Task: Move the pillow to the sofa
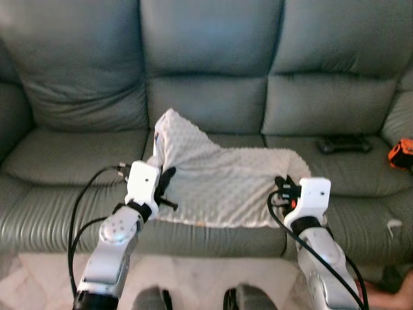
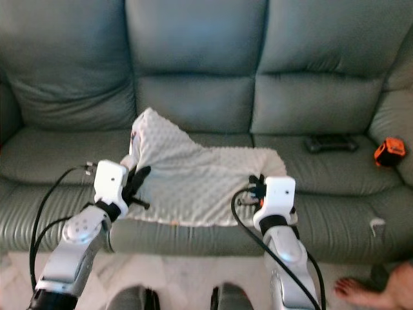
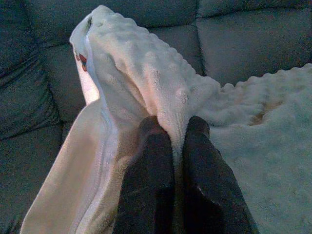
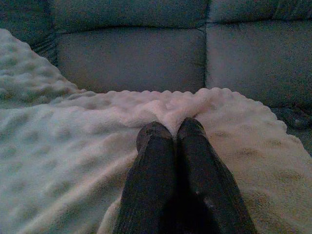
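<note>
A white, bumpy-textured pillow is held up in front of the middle seat of the grey-green sofa, one corner sticking up toward the backrest. My left gripper is at the pillow's left edge, shut on a fold of its fabric, as the left wrist view shows. At the pillow's right edge my right gripper is likewise shut on a pinch of the fabric. The pillow's lower edge hangs in front of the seat.
A black remote-like object lies on the right seat cushion. Next to it, at the far right, sits an orange and black object. A person's bare foot stands on the floor at the lower right. Pale floor shows below the sofa front.
</note>
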`<state>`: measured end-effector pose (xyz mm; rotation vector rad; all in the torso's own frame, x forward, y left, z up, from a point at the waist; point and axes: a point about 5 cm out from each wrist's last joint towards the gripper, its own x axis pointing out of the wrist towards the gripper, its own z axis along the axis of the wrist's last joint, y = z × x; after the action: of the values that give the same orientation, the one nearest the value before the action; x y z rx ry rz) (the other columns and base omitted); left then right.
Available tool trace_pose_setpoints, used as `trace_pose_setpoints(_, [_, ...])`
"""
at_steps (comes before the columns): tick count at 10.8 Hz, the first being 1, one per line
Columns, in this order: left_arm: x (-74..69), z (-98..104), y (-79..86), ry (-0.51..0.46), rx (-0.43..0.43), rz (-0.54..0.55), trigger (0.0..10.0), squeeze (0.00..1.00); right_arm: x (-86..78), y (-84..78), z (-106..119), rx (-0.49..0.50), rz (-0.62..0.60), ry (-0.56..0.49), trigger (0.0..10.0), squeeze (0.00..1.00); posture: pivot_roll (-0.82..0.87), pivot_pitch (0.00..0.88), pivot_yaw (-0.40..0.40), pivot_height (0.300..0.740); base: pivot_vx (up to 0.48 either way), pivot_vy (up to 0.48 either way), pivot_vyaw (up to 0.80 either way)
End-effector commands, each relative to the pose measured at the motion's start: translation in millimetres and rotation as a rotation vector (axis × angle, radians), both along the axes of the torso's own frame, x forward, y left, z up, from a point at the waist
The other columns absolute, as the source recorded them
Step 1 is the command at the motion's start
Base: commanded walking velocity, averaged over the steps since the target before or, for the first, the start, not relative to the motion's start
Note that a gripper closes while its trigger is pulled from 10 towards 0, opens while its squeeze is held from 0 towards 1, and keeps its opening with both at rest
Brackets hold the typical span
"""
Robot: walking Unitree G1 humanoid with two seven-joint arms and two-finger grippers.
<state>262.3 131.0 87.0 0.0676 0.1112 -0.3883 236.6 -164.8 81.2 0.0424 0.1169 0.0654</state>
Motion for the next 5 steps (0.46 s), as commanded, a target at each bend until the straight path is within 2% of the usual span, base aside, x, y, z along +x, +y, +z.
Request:
trace_pose_setpoints(1, [-1.3, 3.0, -3.8, -0.011, 0.002, -0.015, 10.0, 0.0, -0.3, 3.1, 5.5, 0.002, 0.015, -0.021, 10.0, 0.0, -0.07, 0.066, 0.008, 0.645, 0.0, 0.0, 0.0])
trace_pose_setpoints(2, [-0.7, 3.0, -4.3, -0.011, 0.001, -0.013, 10.0, 0.0, -0.1, 3.0, 5.7, 0.0, 0.015, -0.021, 10.0, 0.0, -0.07, 0.066, 0.007, 0.625, 0.0, 0.0, 0.0])
trace_pose_setpoints(5, [0.6, 5.6, -5.7, -0.017, -0.012, -0.015, 10.0, 0.0, 1.1, 2.2, 6.5, 0.0, 0.016, -0.024, 10.0, 0.0, -0.07, 0.064, 0.002, 0.62, 0.0, 0.0, 0.0])
